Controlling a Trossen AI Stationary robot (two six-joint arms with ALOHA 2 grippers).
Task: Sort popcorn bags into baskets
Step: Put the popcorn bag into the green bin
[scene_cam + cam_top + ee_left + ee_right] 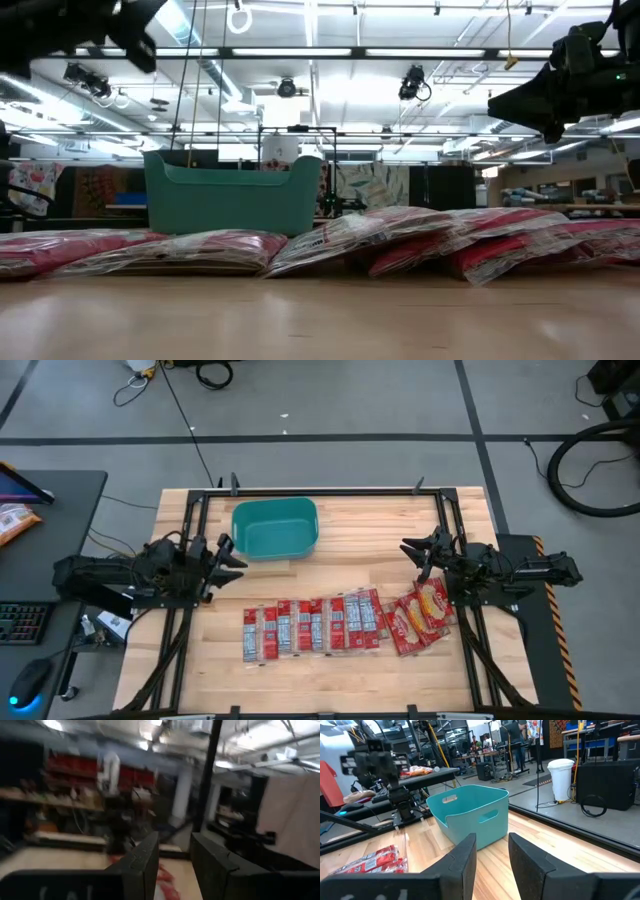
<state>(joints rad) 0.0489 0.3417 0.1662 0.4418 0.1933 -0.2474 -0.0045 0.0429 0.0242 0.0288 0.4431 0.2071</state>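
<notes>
The bags lie in a row along the counter's near part, overlapping edge on edge: red-and-white ones from left of centre, and a few red-and-yellow ones fanned out at the row's right end. The tub stands empty near the far edge, left of centre, well apart from the row.

Neither arm holds anything. The left hand hovers above the counter's left side, between tub and row, fingers parted by a narrow gap. The right hand hovers above the right side, just beyond the yellow bags, its fingers likewise a little apart and empty; its own view looks across at the tub.

The step in hand looks like the first pick, with nothing sorted yet. To do it well, I would start at an end of the row, where a bag has a free edge: the top yellow bag sits closest to the right hand. The fingers should spread wider first, come down over one bag only, and pinch its raised edge, since the packets are flat, slick and overlapping, and a low grip could drag a neighbour along. Lift clear before crossing to the tub
</notes>
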